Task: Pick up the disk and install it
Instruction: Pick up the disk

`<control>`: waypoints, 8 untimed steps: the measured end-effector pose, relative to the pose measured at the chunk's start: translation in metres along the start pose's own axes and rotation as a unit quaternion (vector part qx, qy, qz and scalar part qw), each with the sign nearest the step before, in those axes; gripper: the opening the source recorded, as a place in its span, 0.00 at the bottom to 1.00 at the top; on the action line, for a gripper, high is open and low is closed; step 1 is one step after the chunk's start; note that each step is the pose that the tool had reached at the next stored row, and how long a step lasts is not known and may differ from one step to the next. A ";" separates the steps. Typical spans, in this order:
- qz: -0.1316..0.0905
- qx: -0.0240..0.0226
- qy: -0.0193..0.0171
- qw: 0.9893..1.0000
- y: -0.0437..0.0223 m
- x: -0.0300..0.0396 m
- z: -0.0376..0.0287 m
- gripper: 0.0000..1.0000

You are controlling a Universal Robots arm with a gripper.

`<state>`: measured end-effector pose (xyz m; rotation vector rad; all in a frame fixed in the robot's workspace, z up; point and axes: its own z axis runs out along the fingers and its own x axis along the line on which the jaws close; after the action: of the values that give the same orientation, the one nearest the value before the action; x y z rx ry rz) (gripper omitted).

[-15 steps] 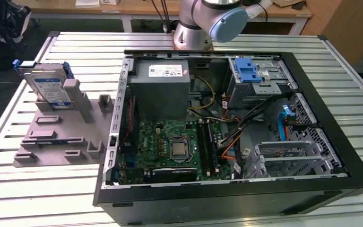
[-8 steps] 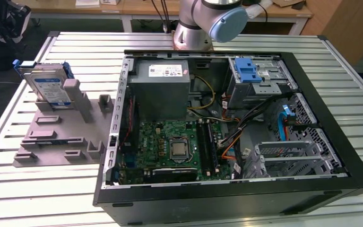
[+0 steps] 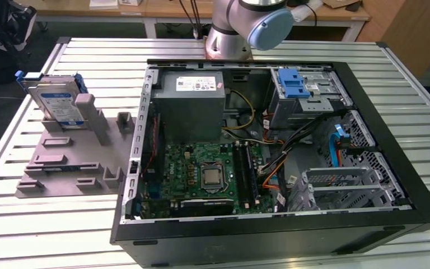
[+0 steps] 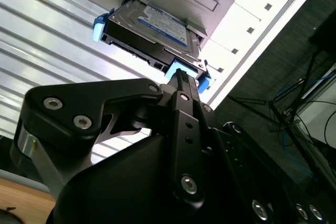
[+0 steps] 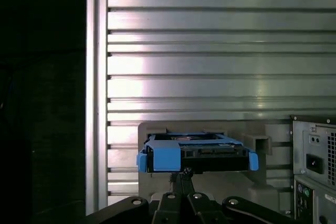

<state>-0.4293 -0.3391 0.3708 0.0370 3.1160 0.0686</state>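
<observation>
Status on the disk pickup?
Tool still short of disk and above it, no contact. Disk standing in grey stand, outside the case. Nothing in between.

What I can't see ahead of my gripper
My gripper [image 4: 179, 74] covers part of the near carrier edge of the disk [image 4: 157, 22], just ahead of it; behind it, my arm [image 3: 248, 25] runs off the exterior view's upper edge.

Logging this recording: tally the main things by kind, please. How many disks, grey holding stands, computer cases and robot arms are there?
Disk, upright in the stand: 1
Grey stand: 1
Open computer case: 1
Robot arm: 1
Total: 4
</observation>
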 end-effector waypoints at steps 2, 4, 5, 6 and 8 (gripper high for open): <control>-0.004 0.000 0.000 1.000 0.0000 0.0001 0.0000 0.11; -0.009 0.000 0.000 1.000 0.0000 0.0002 0.0000 0.11; -0.011 0.000 0.000 1.000 0.0000 0.0002 0.0000 0.11; -0.014 0.000 0.001 1.000 0.0000 0.0002 0.0000 0.11; -0.018 0.000 0.001 1.000 0.0000 0.0003 0.0000 0.11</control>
<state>-0.4296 -0.3391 0.3707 -0.0207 3.1169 0.0694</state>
